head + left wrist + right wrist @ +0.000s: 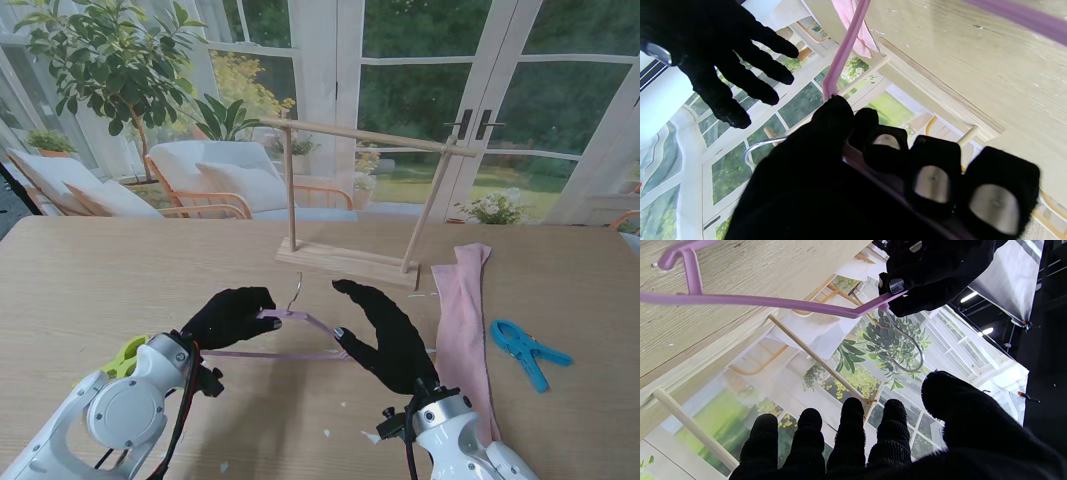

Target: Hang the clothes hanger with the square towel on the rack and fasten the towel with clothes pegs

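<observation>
The robot's left hand (232, 315) clenches the neck of a purple clothes hanger (300, 335) beneath its wire hook, apparently to lift it toward the wooden rack (360, 200) just beyond. The right hand (385, 335) hovers beside the hanger's right end, fingers spread and grasping nothing, seemingly ready to steady it. The pink square towel (463, 310) lies flat on the table (100, 280) to the right, not yet draped, with a blue clothes peg (528, 350) beside it
</observation>
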You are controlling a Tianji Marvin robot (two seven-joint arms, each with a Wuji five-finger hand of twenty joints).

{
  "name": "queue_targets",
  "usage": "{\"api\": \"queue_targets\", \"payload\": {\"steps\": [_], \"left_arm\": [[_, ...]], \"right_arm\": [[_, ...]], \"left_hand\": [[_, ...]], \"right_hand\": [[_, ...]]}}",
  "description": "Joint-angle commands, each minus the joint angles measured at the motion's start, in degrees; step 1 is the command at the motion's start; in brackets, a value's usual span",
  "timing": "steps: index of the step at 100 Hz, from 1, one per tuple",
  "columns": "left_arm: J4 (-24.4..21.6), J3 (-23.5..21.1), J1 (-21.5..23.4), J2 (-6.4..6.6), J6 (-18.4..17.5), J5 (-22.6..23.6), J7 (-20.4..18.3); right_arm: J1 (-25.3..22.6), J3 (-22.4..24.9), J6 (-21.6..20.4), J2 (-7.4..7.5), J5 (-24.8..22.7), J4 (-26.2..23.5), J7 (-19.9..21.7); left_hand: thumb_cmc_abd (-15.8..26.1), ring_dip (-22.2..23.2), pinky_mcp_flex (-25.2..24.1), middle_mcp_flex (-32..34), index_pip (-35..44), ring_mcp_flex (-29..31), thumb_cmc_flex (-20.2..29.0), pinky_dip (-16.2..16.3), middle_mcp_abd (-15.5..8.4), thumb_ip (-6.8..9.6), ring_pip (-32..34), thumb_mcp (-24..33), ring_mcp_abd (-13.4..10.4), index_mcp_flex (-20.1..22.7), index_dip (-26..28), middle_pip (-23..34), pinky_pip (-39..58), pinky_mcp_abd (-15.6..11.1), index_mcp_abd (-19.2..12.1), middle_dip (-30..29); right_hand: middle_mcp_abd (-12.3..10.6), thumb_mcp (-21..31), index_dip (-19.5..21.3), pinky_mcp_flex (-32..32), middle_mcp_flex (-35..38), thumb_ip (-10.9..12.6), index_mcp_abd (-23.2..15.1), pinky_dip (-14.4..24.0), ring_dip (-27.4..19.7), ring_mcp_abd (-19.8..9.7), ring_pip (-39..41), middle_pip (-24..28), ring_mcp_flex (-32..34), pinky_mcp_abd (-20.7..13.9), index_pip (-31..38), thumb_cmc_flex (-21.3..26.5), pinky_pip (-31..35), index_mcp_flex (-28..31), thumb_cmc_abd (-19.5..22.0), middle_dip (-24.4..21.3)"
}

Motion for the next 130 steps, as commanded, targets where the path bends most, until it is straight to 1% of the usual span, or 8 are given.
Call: {"api": "queue_targets", "payload": {"steps": [1, 19, 42, 60, 69, 84, 103, 130], "left_arm": [[-1.2, -0.4, 0.4, -0.06, -0.4, -1.0, -1.6], [-1.6, -1.5, 0.5, 0.62, -2.6, -4.2, -5.4], [-2.2, -1.9, 0.6, 1.0, -2.1, -6.4, -7.8], [-3.0, -1.6, 0.9, 0.78, -0.2, -7.7, -7.5], [-2.9, -1.4, 0.9, 0.71, -0.2, -7.7, -7.1], [-2.3, -1.1, 0.5, 0.54, -1.2, -6.6, -5.9], [-2.5, -1.0, 0.3, 0.52, -0.8, -6.0, -5.7], [-2.5, -0.8, 0.3, 0.21, -1.4, -5.1, -4.0]], "right_arm": [[-0.4, -0.1, 0.1, -0.49, 0.1, -0.3, 0.5], [-0.3, -0.2, 0.2, -0.5, 0.1, -0.3, 0.5], [-0.2, -0.4, 0.2, -0.49, 0.1, -0.3, 0.5], [-0.2, -0.4, 0.3, -0.5, 0.1, -0.2, 0.5], [-0.2, -0.4, 0.3, -0.51, 0.1, -0.3, 0.5], [-0.1, -0.4, 0.3, -0.51, 0.1, -0.2, 0.5], [-0.1, -0.4, 0.4, -0.51, 0.1, -0.2, 0.5], [-0.1, -0.4, 0.4, -0.54, 0.2, -0.2, 0.4]], "left_hand": [[-0.6, -0.4, 3.2, 1.9, 0.8, 1.9, -0.1, -1.5, -2.4, 0.23, 4.8, 2.0, -1.7, -0.9, 0.4, 3.2, 11.7, -0.2, 1.3, 1.6], [4.2, 2.7, -9.8, -5.2, -5.9, -9.3, 11.7, 6.5, 0.4, 1.61, -16.4, -5.6, 10.7, -3.2, -0.5, -15.5, -0.7, 2.2, 1.6, -4.8], [9.0, -2.5, -8.6, -13.2, -2.4, -11.2, 17.2, 2.0, 0.8, 2.7, -25.8, -5.2, 9.2, -2.8, 8.3, -29.6, -4.2, 2.2, -8.3, -5.0], [8.7, 0.4, 2.1, -12.8, -1.3, -5.1, 17.2, -7.8, 1.5, 2.72, -12.0, -11.8, 3.2, -8.8, 4.9, -18.2, 7.3, -0.8, -1.2, -1.1], [5.9, -0.6, 5.6, -11.9, -1.4, -1.8, 10.2, -14.7, -0.8, 3.05, -4.5, -12.2, -1.6, -9.4, 2.3, -9.8, 16.8, -8.3, 1.9, -0.3], [-0.1, -3.4, 6.6, -6.5, 7.5, 5.8, -4.2, -4.7, -7.5, 0.41, 4.1, 0.3, -7.7, -7.2, 8.0, 1.3, 20.6, -16.6, 2.3, 5.4], [-3.9, -6.3, 6.8, 0.2, 13.9, 8.7, -18.7, 4.2, -13.2, -0.33, 9.9, 13.8, -10.2, -0.2, 24.3, 8.8, 20.6, -17.7, 0.4, 7.5], [-2.8, -7.7, 6.4, 5.6, 19.8, 8.6, -17.4, 8.1, -12.6, 0.17, 12.9, 18.9, -9.5, 6.7, 41.7, 10.5, 20.6, -15.3, -4.1, 6.8]], "right_hand": [[-0.6, -0.9, 1.0, 0.1, -1.1, -2.4, -0.4, 26.8, 0.4, -0.3, 0.5, 1.1, -0.1, 0.1, 0.2, 0.8, 0.8, 0.3, 0.2, 0.5], [-0.6, -0.8, 1.0, 0.1, -1.1, -2.4, -0.3, 26.7, 0.4, -0.3, 0.6, 1.2, -0.1, 0.1, 0.2, 0.8, 0.8, 0.3, 0.2, 0.5], [-0.6, -0.7, 1.0, 0.2, -1.0, -2.4, -0.2, 26.7, 0.4, -0.2, 0.6, 1.2, -0.1, 0.2, 0.3, 0.6, 0.9, 0.4, 0.3, 0.5], [-0.5, -0.6, 1.0, 0.2, -1.0, -2.4, -0.2, 26.7, 0.4, -0.2, 0.6, 1.2, -0.1, 0.2, 0.3, 0.6, 0.9, 0.4, 0.3, 0.5], [-0.5, -0.6, 1.0, 0.2, -1.0, -2.4, -0.2, 26.7, 0.4, -0.2, 0.6, 1.2, -0.1, 0.2, 0.3, 0.6, 0.9, 0.4, 0.3, 0.5], [-0.5, -0.6, 1.0, 0.2, -1.0, -2.4, -0.2, 26.7, 0.4, -0.2, 0.6, 1.2, -0.1, 0.2, 0.3, 0.5, 0.9, 0.5, 0.3, 0.5], [-0.5, -0.5, 1.0, 0.2, -1.0, -2.4, -0.1, 26.7, 0.4, -0.2, 0.6, 1.2, -0.1, 0.2, 0.4, 0.6, 0.9, 0.6, 0.3, 0.5], [-0.6, -0.5, 1.0, 0.2, -1.0, -2.4, -0.1, 26.6, 0.4, -0.2, 0.7, 1.2, 0.0, 0.2, 0.4, 0.6, 1.0, 0.7, 0.3, 0.5]]}}
